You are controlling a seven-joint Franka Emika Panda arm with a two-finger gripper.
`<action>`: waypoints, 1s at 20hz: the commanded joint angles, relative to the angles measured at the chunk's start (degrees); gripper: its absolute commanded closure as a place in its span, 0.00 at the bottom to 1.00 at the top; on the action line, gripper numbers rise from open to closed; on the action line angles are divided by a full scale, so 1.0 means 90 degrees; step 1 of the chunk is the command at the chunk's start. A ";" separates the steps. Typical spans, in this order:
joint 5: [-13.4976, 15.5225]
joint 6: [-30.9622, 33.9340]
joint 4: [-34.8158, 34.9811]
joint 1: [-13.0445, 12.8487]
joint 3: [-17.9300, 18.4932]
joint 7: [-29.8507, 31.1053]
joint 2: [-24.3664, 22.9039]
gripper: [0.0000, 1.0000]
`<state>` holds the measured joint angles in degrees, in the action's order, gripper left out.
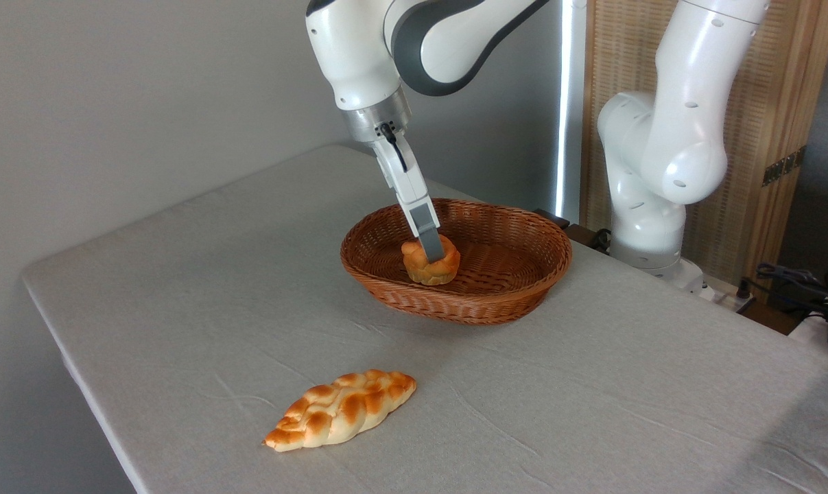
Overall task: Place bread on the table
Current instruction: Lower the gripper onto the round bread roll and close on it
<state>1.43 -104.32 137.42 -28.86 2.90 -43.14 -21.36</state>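
The bread (428, 263) sits inside the wicker basket (506, 302) on the table (592, 398); the gripper (433, 252) is down over the bun, one finger (427, 233) across its front. Whether the jaws are closed on it cannot be told from this side-on view; a good grasp squeezes the bun across its middle, firmly but without crushing, then lifts straight up to clear the basket rim.
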 commanded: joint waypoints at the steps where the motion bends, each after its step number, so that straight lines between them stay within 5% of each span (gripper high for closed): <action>1: -0.0091 -0.0254 0.0258 -0.0095 0.0088 -0.0109 -0.0059 0.00; 5: -0.0091 -0.0313 0.0307 -0.0095 0.0088 -0.0109 -0.0049 0.01; 9: -0.0091 -0.0332 0.0297 -0.0085 0.0098 -0.0109 -0.0010 0.49; 12: -0.0178 -0.0342 0.0297 -0.0085 0.0098 -0.0109 0.0039 0.75; 20: -0.0344 -0.0323 0.0259 -0.0085 0.0098 -0.0089 0.0029 0.79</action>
<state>-1.00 -105.61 139.04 -28.92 2.92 -43.21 -21.06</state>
